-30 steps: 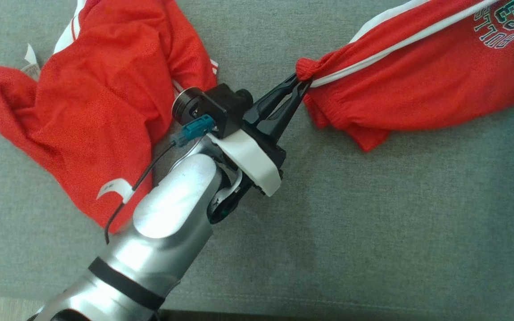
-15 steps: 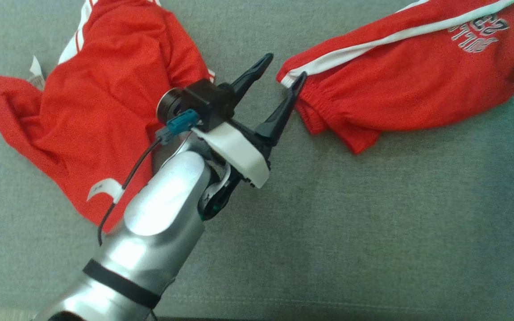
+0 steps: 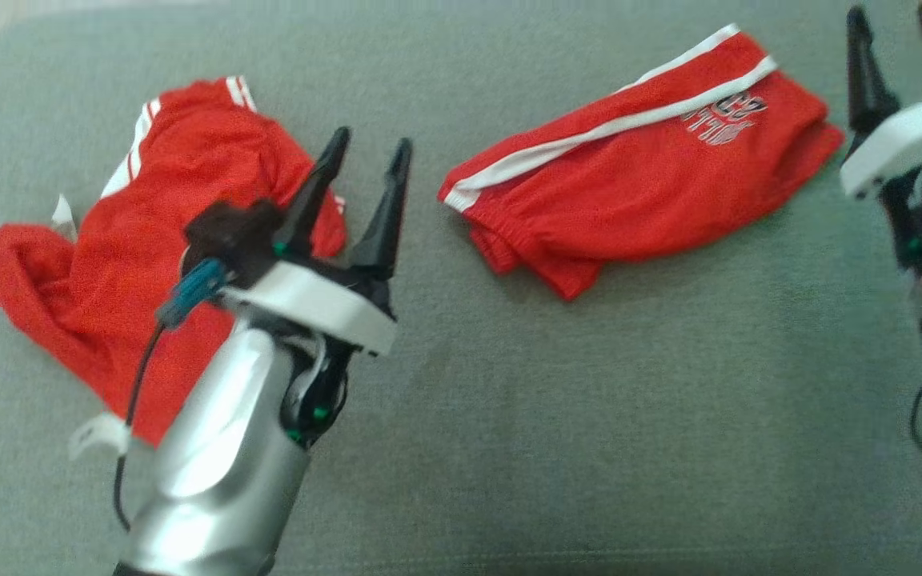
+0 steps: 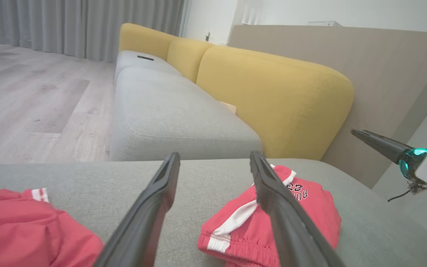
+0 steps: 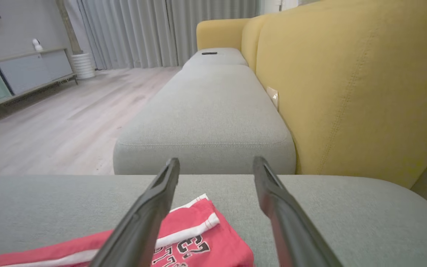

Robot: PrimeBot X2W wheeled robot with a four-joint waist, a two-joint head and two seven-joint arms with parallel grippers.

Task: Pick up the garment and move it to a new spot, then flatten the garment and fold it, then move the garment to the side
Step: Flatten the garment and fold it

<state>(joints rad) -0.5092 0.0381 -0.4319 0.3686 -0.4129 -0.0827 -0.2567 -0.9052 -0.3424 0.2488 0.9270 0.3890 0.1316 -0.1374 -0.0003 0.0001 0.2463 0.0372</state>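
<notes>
Left gripper (image 3: 371, 140), right gripper (image 3: 891, 11): spread, empty

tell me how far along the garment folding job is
Done: the printed red shorts lie folded flat on the grey cushion. In hand: nothing; left gripper and right gripper are both open, off the cloth. Left: possibly shifting the folded shorts aside; a second red garment lies crumpled at the left.
</notes>
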